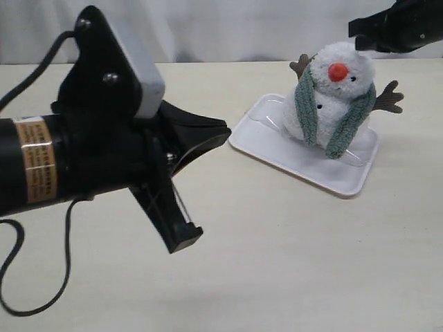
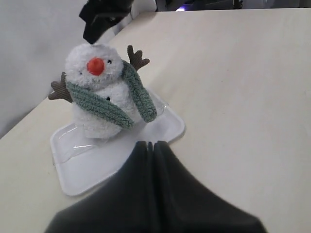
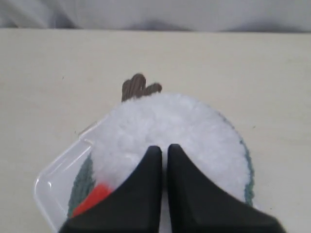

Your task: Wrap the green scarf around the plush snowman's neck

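Note:
The plush snowman (image 1: pixel 338 104) stands upright on a white tray (image 1: pixel 263 142). Round its neck hangs the green scarf (image 1: pixel 306 104), both ends falling down its front. My right gripper (image 1: pixel 356 31) hovers just above and behind the head, shut and holding nothing. From the right wrist view, the shut right gripper (image 3: pixel 164 148) sits over the white head (image 3: pixel 184 121), with scarf (image 3: pixel 81 187) showing at the sides. My left gripper (image 1: pixel 225 133) is shut and empty, a short way left of the tray. In the left wrist view, the left gripper (image 2: pixel 149 144) points at the snowman (image 2: pixel 97 87) and scarf (image 2: pixel 99 106).
The tray (image 2: pixel 87 167) is shallow, with a clear plastic sheet in it. It lies on a plain beige table (image 1: pixel 291 263). A pale curtain hangs behind the table. A black cable (image 1: pixel 41 297) loops at the near left.

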